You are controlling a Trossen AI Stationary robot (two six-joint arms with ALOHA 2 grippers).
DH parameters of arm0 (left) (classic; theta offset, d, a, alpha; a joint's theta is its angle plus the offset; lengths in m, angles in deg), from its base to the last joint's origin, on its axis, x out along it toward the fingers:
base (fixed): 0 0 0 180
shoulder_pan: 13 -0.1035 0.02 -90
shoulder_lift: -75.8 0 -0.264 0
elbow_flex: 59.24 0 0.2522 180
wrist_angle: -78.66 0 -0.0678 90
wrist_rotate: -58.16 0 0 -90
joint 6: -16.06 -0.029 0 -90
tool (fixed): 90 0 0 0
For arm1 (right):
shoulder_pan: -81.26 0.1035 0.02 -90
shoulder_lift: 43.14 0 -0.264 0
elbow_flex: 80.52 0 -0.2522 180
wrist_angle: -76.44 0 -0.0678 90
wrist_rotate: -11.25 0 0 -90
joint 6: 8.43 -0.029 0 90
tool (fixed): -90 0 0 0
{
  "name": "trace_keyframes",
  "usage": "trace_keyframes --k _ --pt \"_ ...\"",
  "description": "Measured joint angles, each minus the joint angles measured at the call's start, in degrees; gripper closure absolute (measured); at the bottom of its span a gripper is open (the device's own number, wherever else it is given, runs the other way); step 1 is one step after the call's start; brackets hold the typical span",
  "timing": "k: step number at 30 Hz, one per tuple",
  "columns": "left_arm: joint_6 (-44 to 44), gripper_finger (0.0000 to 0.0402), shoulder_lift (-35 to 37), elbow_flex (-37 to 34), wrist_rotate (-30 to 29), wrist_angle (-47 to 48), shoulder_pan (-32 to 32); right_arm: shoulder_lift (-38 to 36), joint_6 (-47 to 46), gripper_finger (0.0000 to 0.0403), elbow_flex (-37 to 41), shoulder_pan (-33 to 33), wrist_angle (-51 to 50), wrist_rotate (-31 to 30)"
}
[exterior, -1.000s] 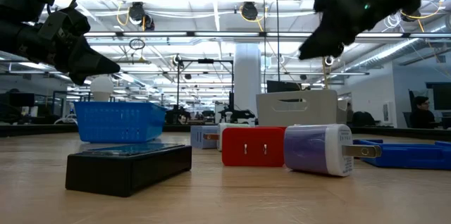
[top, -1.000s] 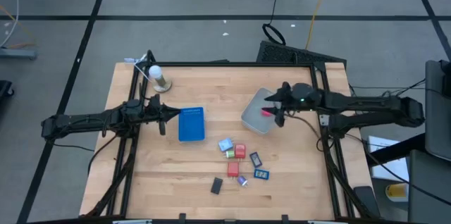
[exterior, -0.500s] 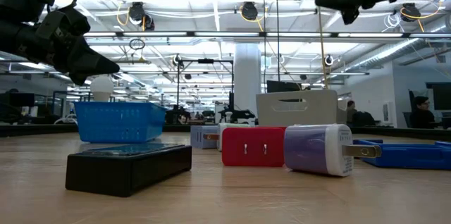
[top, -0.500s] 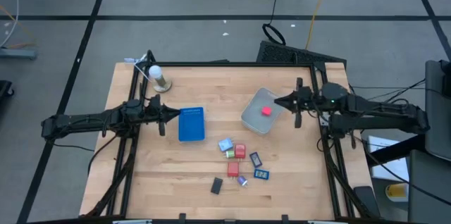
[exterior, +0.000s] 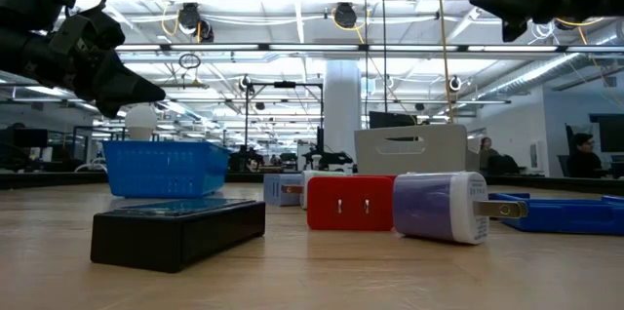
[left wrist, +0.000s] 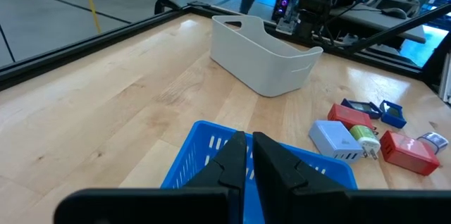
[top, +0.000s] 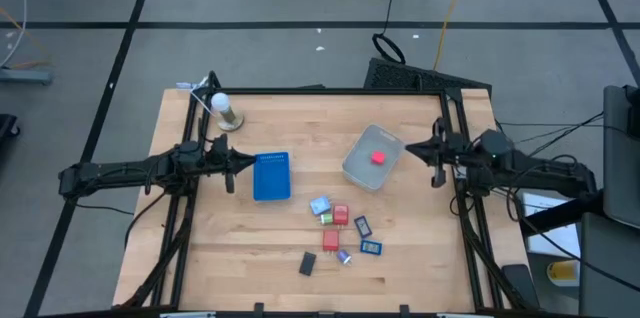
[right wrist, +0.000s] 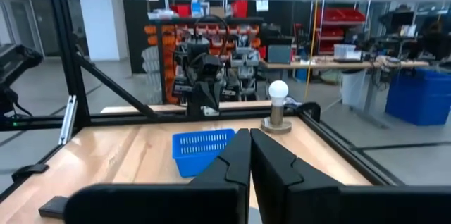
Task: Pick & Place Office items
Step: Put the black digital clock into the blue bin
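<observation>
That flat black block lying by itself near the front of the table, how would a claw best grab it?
Probably from straight above. The black block lies flat and low on the table, a little apart from the other pieces, so both long sides are free. The claw would likely close across its narrow width, fingers on those long sides near the middle; its broad top offers nothing to pinch.

Bright, even overhead strip lighting casts soft shadows; the low view's distant room looks slightly blurred.
</observation>
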Motion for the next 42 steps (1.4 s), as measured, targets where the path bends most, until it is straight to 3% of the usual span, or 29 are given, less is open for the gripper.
trace_keyframes --k 13,23,30,35,42 --pt "-1.0 0.0376 0.0 0.0 -0.2 -0.6 0.0 -11.6 0.0 0.0402 12.6 0.0 6.1 0.2" --pt "-0.6 0.0376 0.0 -0.1 -4.4 -2.2 0.0 -11.8 0.7 0.0402 17.7 0.0 10.0 0.3" --pt "0.0 0.0376 0.0 -0.1 -5.1 -2.3 0.0 -11.5 -0.3 0.0402 17.7 0.0 9.0 6.0" --pt "0.5 0.0376 0.0 -0.1 -8.1 -2.4 0.0 -11.5 -1.0 0.0402 17.8 0.0 7.3 6.3" --pt "3.5 0.0376 -0.3 -0.1 -7.1 -6.6 0.1 -11.5 -1.3 0.0402 17.8 0.0 7.2 6.3"
